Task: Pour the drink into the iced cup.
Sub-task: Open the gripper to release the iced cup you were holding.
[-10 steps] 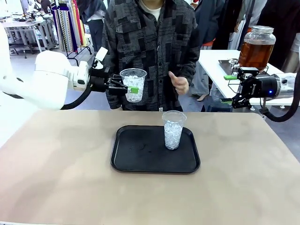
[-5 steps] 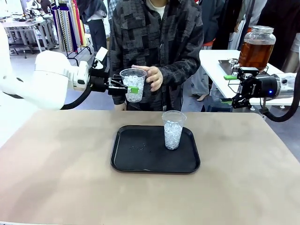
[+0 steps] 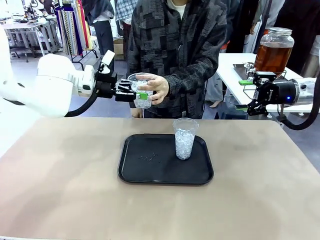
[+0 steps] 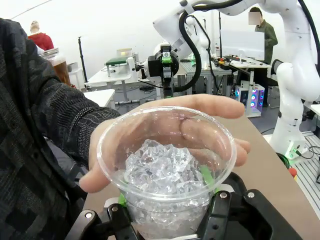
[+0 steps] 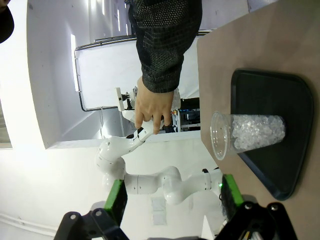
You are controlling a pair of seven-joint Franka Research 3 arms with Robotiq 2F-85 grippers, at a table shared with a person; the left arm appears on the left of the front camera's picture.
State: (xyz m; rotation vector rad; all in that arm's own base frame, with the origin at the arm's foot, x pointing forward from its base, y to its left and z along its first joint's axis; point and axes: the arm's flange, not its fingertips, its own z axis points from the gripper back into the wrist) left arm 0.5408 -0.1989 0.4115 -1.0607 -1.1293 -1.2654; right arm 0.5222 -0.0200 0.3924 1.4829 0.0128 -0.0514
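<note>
busy hall with clothes racks and other tables lies behind a tan table [image 3: 60, 190]. at its middle sits a black tray [image 3: 145, 172], and a second iced cup [image 3: 184, 139] stands upright on the tray's right part.

the left arm comes in level from the left, above the table's far edge, wrist pointing right. the left gripper [image 3: 140, 95] is clamped on the sides of a clear iced cup [image 3: 142, 103], held upright in the air in front of the person. the person's hand [image 3: 154, 87] reaches in from the far side, palm and fingers curled around the cup's upper half. in the left wrist view the fingers show through the plastic against the far wall, with the thumb at one side. how firmly the hand grips cannot be told.

the right arm bends in from the right edge, held level beside a white side table [image 3: 230, 62]. the right gripper [image 3: 246, 95] points left with its jaws spread wide and nothing between them. its wrist view is rolled sideways, so the tray and the cup on it lie on their side there.

the drink [image 3: 272, 57], amber-brown, fills a lidded glass jar [image 3: 278, 34] on that side table, well apart from both cups. the jar's foot is hidden behind the right gripper. the hand covers most of the held cup's rim in the front view, and the left gripper's fingertips show through the cup in the wrist view.
</note>
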